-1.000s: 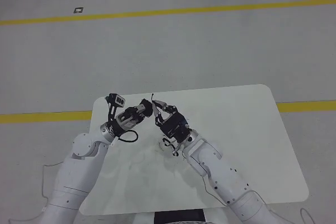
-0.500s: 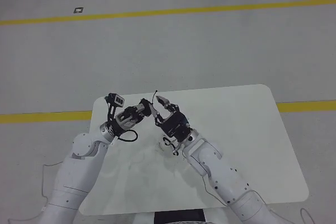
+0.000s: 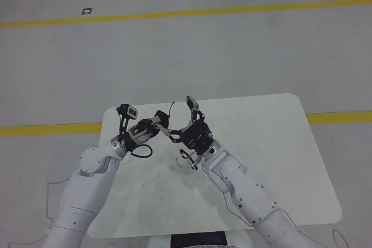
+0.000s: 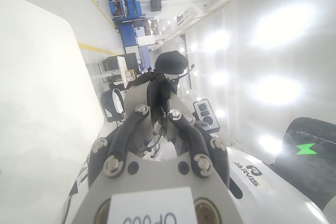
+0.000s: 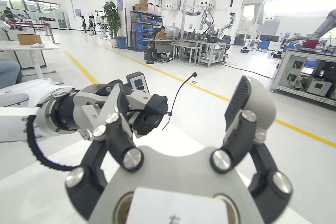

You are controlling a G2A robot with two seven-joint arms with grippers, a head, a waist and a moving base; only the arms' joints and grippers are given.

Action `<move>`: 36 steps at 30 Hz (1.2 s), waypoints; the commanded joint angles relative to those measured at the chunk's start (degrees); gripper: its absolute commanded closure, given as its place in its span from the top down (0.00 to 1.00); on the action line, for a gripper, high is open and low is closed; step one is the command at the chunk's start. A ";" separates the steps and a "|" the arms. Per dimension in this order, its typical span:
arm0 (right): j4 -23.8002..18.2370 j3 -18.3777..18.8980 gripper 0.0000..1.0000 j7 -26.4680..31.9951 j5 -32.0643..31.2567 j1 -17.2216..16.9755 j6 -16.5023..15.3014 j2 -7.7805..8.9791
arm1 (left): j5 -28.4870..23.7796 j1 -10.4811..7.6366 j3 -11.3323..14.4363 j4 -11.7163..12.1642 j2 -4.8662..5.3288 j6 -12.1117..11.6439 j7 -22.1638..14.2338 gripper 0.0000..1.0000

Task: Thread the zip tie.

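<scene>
**Zip tie pinched in one tool, the other gaping beside it**

The left tool [image 5: 151, 114] is clamped on the zip tie [image 5: 170, 113] above the far-left part of the tabletop [image 3: 266, 155]. The tie's free length arcs up and away from the grip to a small squarish end. The right tool [image 5: 181, 88] stands spread wide just right of it, holding nothing, with the tie in the gap between its fingers.

The likely trouble is the tie itself, which looks thin and springy. If the right tool closes a little off line, I judge it could brush the strap and flick it aside rather than catch it. A pull across the strap could also drag it out of the left tool's pinch, or bend the end away from the slot it has to enter.

Much is hard to read. The left tool's black pads [image 4: 170, 62] cover the spot where the tie is gripped. A small lump sits low on the strap with a short tail below it — whether that is the locking head, with the strap already through it, I cannot tell. From above the tie is only a hairline.
</scene>
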 commanded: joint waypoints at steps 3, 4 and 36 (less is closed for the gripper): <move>-0.32 0.01 0.31 0.13 0.16 0.20 -0.31 -0.03 | 0.01 0.07 0.04 -0.16 0.08 -0.05 0.02 0.00; -0.39 0.03 0.28 0.17 0.20 0.25 -0.38 -0.03 | 0.01 0.07 0.05 -0.17 0.10 -0.06 0.03 0.00; -1.12 0.22 0.00 0.48 -0.34 -0.72 -0.46 0.02 | -0.27 0.94 -0.03 -1.76 0.71 -0.11 0.08 0.00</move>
